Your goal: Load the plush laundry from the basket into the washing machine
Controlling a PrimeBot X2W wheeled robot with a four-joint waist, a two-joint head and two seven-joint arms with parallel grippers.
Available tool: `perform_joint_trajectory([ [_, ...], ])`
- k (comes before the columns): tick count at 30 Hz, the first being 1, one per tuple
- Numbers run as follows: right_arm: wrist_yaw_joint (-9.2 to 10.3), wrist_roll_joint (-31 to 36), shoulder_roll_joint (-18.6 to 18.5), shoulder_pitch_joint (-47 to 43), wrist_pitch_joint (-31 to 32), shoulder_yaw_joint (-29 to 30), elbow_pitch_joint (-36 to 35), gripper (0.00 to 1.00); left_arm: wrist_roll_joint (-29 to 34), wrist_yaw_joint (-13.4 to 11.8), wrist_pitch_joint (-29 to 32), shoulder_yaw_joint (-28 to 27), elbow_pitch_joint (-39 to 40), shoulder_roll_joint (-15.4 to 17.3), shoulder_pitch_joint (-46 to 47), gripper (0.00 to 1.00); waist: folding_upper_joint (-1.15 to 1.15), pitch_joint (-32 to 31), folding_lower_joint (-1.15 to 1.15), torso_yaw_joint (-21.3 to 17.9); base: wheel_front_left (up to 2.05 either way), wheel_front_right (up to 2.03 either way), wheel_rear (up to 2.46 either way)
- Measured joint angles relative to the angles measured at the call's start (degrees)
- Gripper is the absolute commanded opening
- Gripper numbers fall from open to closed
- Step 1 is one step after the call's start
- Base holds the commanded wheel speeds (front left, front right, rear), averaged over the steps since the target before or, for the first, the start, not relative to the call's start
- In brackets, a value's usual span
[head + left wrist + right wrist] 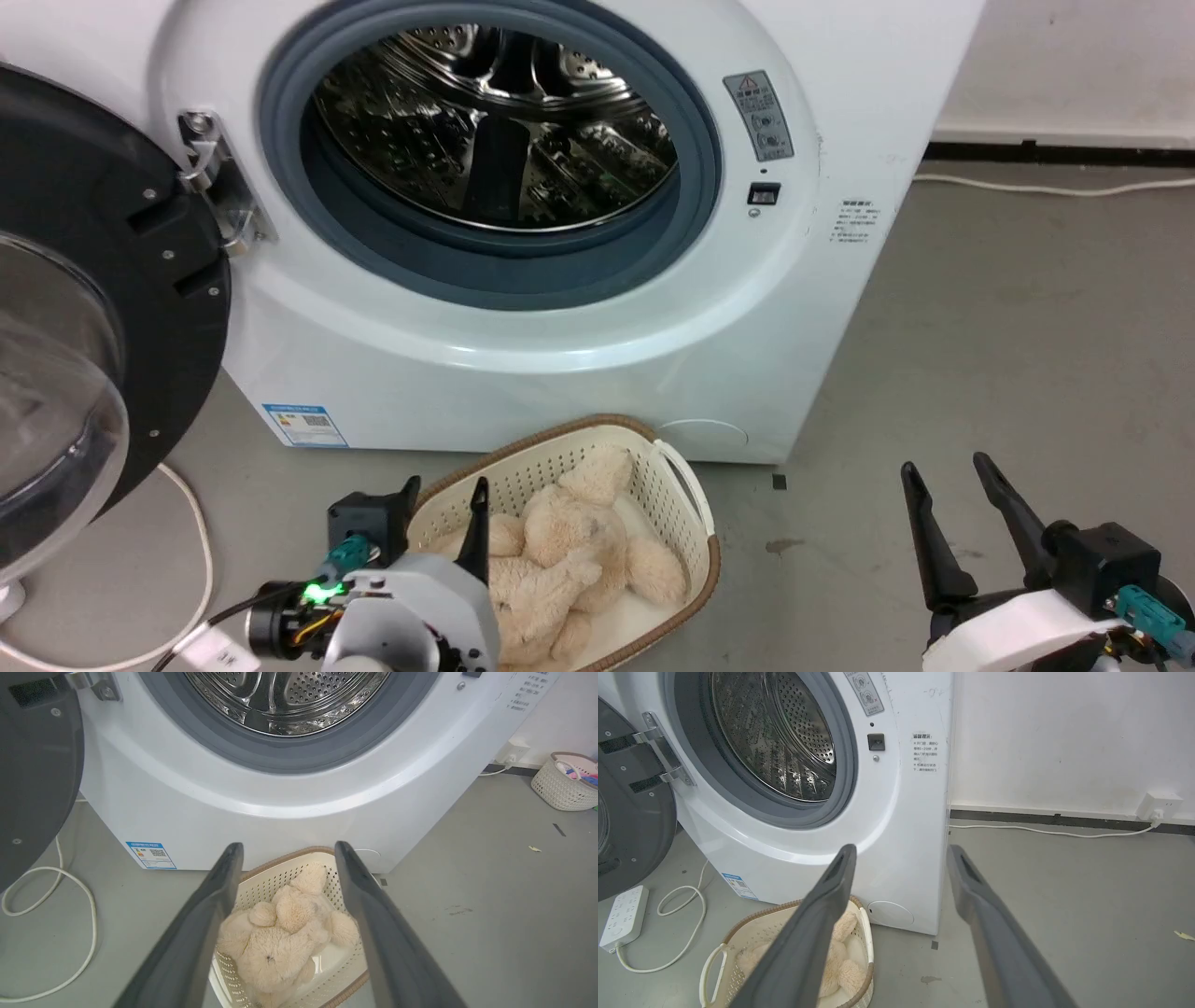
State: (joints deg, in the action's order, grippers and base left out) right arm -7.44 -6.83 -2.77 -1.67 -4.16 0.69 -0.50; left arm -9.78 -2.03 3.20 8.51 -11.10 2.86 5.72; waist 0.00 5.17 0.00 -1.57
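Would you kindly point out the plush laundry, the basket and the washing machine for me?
plush laundry [569, 546]: head view, on its fluffy middle.
basket [532, 476]: head view, on its perforated far wall.
washing machine [523, 345]: head view, on the white front below the door ring.

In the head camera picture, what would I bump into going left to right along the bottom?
Round door → left gripper → plush laundry in its basket → right gripper.

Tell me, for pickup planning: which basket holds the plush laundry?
The basket directly before the washing machine; the far basket holds colourful items instead.
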Motion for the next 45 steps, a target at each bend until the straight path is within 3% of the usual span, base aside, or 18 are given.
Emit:
perform_joint_trajectory([
  [25,0.0,-5.2,0.0,2.4,-3.6,1.7,-0.3,1.0,-6.2,-1.4,10.1,6.7,-18.5,0.9,15.1,1.0,0.0,13.6,0.0,-3.5,0.0,0.0,0.0],
  [34,0.0,-7.4,0.0,3.8,-4.8,2.4,-0.9,1.0,-6.4,-1.9,14.0,11.1,-23.6,2.7,20.7,1.0,0.0,19.2,0.0,-4.9,0.0,0.0,0.0],
  [45,0.0,-10.0,0.0,4.6,-6.2,3.3,-2.2,1.0,-6.5,-4.0,14.4,14.9,-28.6,5.8,26.0,1.0,0.0,26.6,0.0,-6.5,0.0,0.0,0.0],
])
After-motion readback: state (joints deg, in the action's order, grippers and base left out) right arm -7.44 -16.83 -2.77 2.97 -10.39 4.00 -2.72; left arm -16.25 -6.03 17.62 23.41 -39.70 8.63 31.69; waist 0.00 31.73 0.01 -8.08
